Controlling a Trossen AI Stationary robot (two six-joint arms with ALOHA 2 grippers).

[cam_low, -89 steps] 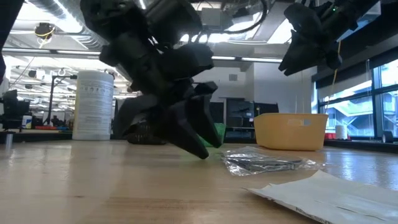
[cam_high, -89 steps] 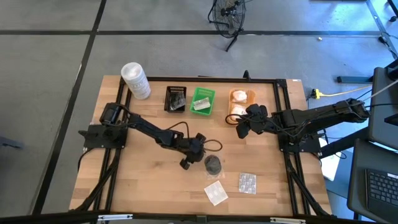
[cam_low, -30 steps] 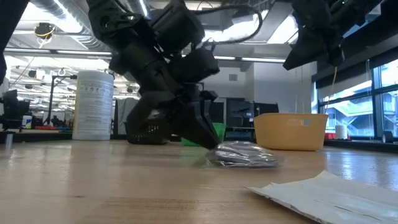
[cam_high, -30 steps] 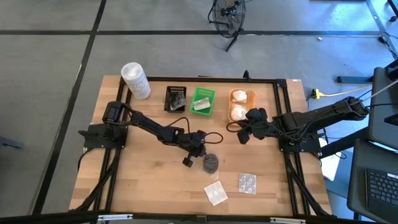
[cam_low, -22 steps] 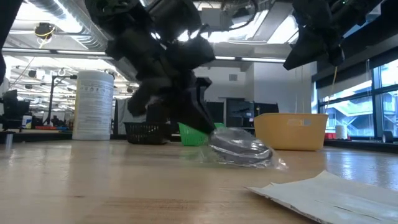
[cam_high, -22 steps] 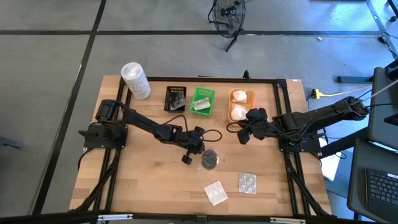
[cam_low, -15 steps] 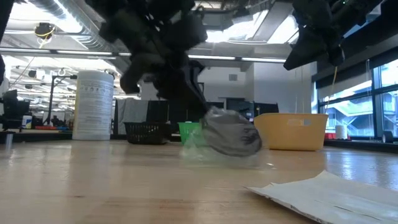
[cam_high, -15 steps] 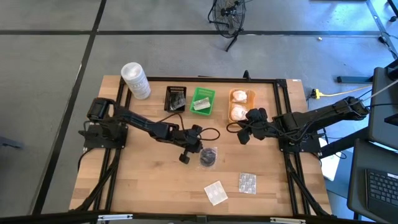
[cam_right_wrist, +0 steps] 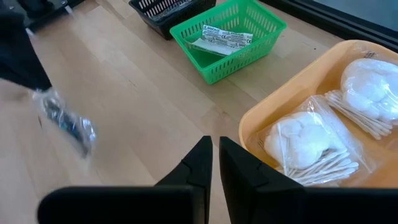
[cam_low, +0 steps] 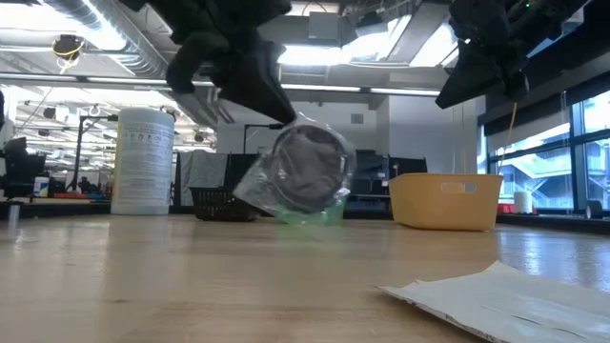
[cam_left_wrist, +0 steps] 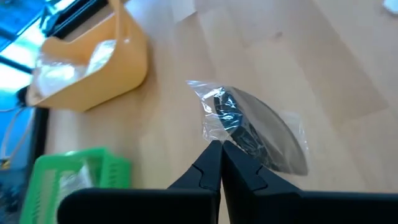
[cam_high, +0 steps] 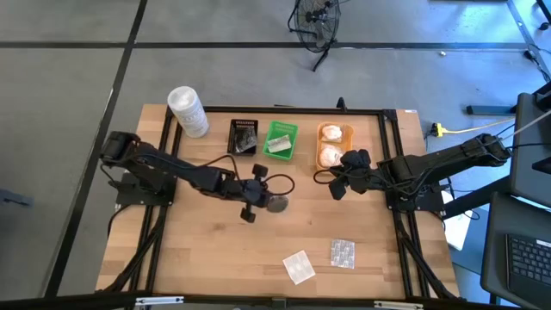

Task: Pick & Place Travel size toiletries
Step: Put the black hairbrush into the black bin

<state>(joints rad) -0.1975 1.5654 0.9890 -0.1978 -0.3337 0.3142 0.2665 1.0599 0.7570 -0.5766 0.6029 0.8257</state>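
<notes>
So the left tool [cam_high: 258, 196] has its fingers pinched on the clear wrap of a black round pad [cam_low: 307, 168], holding it up off the worktop [cam_high: 207, 250] mid-table. The right tool [cam_high: 336, 179] hangs just beside the orange tray [cam_right_wrist: 323, 93], fingers closed on nothing. That tray has two white wrapped bundles [cam_right_wrist: 298, 140] in it, the green tray [cam_right_wrist: 245, 25] holds a flat sachet [cam_right_wrist: 219, 38], and the black tray [cam_high: 244, 136] holds something I can't make out. A square sachet [cam_high: 299, 266] and blister pack [cam_high: 342, 252] lie loose near the front.
</notes>
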